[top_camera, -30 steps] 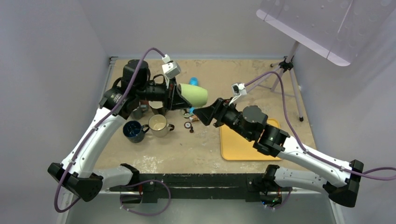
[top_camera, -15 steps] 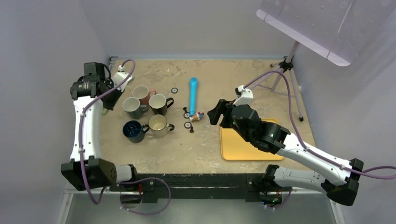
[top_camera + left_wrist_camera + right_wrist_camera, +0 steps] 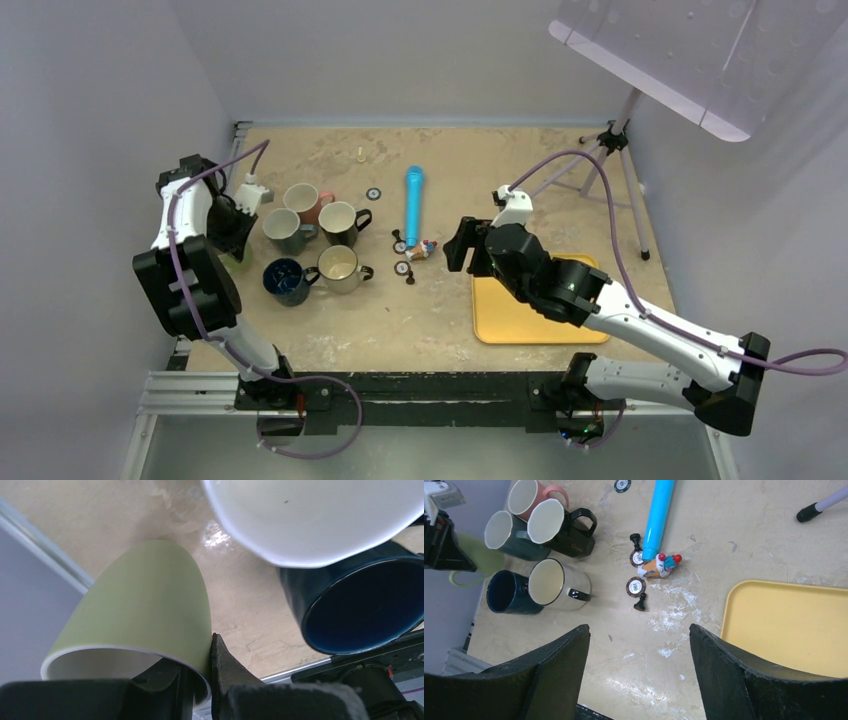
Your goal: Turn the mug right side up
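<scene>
The mug is pale green with a white inside. My left gripper is shut on its rim, one finger inside and one outside the wall. Its mouth faces my wrist and its base points toward the table. In the top view the left gripper is at the table's left edge, and only a sliver of the mug shows beneath it. The right wrist view shows the mug and its handle beside the other cups. My right gripper hangs open and empty over the middle of the table.
Several upright mugs stand close to the green one: pink, grey, black, dark blue and cream. A blue tube, chips, pawns and a small toy lie mid-table. A yellow tray is on the right.
My left arm has swung the green mug from the middle of the table to the left edge beside the other mugs. My right gripper has pulled back and opened wider.
</scene>
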Controlling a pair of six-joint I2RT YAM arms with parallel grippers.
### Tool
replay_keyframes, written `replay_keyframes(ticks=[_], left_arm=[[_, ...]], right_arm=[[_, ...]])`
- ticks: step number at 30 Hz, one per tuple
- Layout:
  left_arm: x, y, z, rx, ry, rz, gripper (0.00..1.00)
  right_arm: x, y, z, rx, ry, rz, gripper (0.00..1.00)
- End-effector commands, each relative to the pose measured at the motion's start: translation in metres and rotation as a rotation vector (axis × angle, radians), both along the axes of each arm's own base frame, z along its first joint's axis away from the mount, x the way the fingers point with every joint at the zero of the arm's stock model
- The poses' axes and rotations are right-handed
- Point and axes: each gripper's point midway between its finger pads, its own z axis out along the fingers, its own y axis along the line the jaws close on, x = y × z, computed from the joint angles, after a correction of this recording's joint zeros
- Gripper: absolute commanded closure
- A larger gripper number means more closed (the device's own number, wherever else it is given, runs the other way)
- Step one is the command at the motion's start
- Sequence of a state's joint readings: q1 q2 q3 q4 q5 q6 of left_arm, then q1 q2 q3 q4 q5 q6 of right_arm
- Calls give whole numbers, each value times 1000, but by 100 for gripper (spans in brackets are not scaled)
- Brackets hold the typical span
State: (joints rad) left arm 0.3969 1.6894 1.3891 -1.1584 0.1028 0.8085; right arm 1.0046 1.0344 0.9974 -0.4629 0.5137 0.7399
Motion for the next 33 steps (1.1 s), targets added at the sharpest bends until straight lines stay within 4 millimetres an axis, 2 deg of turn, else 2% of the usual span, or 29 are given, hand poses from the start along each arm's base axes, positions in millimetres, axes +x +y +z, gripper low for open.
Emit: replay_keyframes(ticks=[1,4,8,11,14,17,20,24,25,26,28,29,31,33], left_arm=[[14,-8,-5,-48,-47,-43,100],[15,-1,-20,-31,-6,-33,95],[17,3,-34,-10,-12,-40,76],[19,-4,-32,-37,-40,-42,61],[20,-12,-16,-58,-100,-38,54],[25,-23,17,-81,-220,-13,52],[35,-38,58,-116,-386,45,51],[49,-63,108,-212,-625,189,49],[48,-75,113,-238,-657,188,43],[45,-91,121,-257,-688,155,25],[35,-118,114,-290,-699,96,15],[30,-130,112,-308,-710,60,3],[19,-148,108,-379,-755,46,0],[8,-155,103,-409,-812,32,0]], right_arm=[[5,-8,23,38,-59,-32,23],[3,-12,22,35,-57,-36,23],[4,-21,19,10,-45,-65,23],[6,-27,17,-12,-33,-86,23],[15,-39,8,-41,-16,-131,22],[31,-63,-4,-60,-8,-202,22],[52,-102,-16,-83,-51,-328,22],[66,-161,-32,-109,-82,-535,21],[67,-170,-35,-116,-92,-565,21],[67,-178,-36,-126,-105,-596,21],[63,-194,-36,-153,-126,-669,21],[61,-202,-37,-164,-134,-706,21],[55,-215,-37,-178,-152,-769,21],[50,-222,-37,-176,-169,-793,21]])
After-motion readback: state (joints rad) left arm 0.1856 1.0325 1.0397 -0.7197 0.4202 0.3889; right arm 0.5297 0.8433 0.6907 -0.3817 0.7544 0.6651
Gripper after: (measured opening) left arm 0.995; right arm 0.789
